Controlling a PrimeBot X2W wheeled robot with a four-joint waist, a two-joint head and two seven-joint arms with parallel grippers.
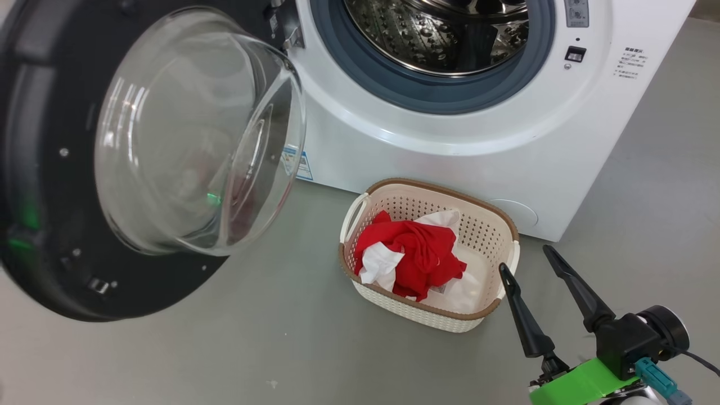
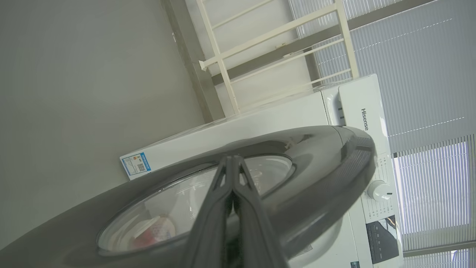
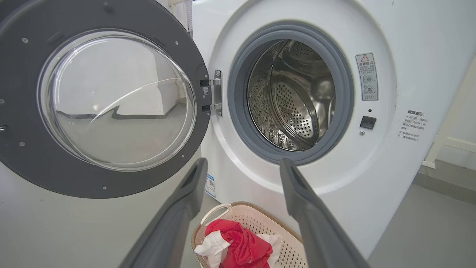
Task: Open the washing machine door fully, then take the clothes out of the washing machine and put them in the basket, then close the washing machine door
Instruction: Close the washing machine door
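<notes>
The washing machine door (image 1: 50,185) stands swung open at the left, its clear glass bowl (image 1: 197,135) bulging toward me. The white washing machine (image 1: 450,146) shows a bare steel drum (image 3: 293,96). On the floor before it sits the cream basket (image 1: 489,225) with the red and white clothes (image 1: 419,250) inside. My right gripper (image 1: 524,257) hangs open just right of the basket with nothing between its fingers; in the right wrist view it (image 3: 243,163) points at the machine above the basket (image 3: 282,230). My left gripper (image 2: 232,158) is shut, lying against the door's outer face (image 2: 316,149).
Grey floor (image 1: 225,349) spreads around the basket and under the door. Beyond the machine in the left wrist view stand a white railing (image 2: 279,48) and window blinds (image 2: 427,93). The machine's control knob (image 2: 377,190) sits on its top panel.
</notes>
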